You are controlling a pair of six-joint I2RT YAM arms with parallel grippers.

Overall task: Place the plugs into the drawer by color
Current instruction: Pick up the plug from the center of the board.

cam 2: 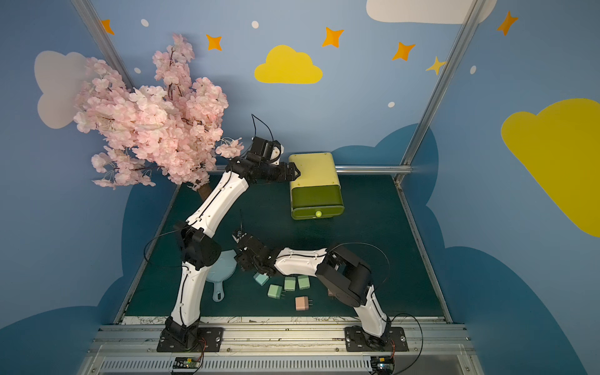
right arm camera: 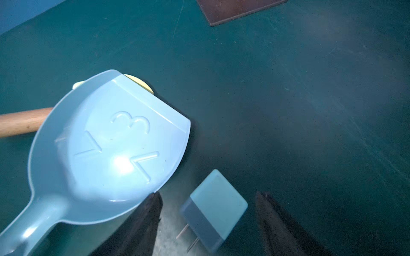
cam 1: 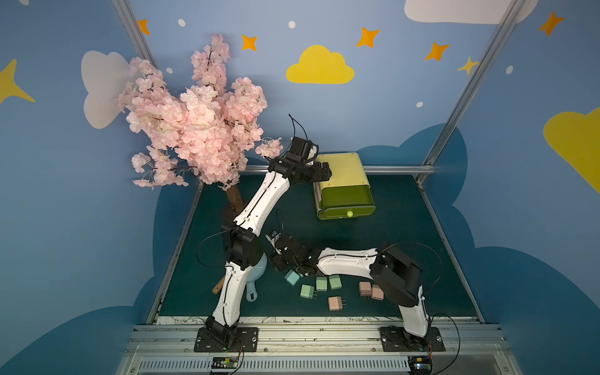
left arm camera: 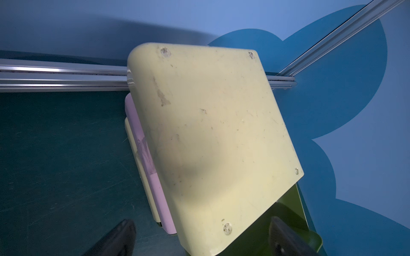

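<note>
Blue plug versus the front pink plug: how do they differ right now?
The blue plug lies between the right gripper's open fingers; the pink plug lies clear of both grippers, near the front edge. The blue plug's prongs point back toward that gripper; the pink plug's point to the robot's right. Both lie flat on the mat, outside the drawer.

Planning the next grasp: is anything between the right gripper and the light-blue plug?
Nothing visible: the right gripper is open with the light-blue plug lying between its fingers. The blue scoop sits beside one finger, not between.
</note>
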